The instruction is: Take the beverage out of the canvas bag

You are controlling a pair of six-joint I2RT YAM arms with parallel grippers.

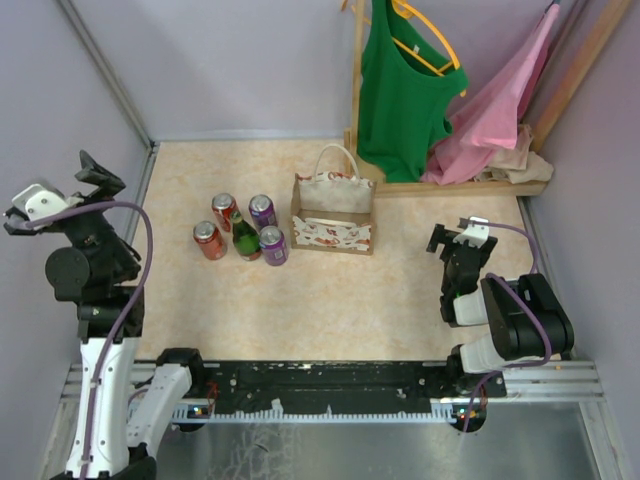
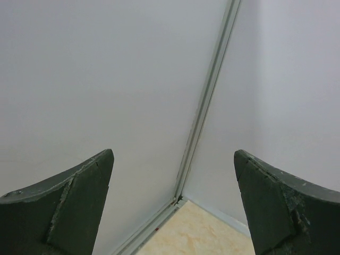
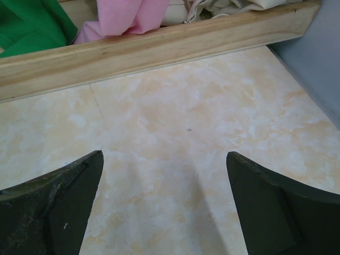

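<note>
Left tool (image 2: pixel 173 159) and right tool (image 3: pixel 164 159) both gape wide, empty, well apart from the canvas bag (image 1: pixel 333 228).

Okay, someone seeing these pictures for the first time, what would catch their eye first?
Probably the bright green top on a hanger at the back right, a pink garment draped beside it. Mid-table stands the cream and red canvas bag, with four cans and a green bottle clustered at its left. The left gripper and right gripper are clear of it all, fingers open.
</note>
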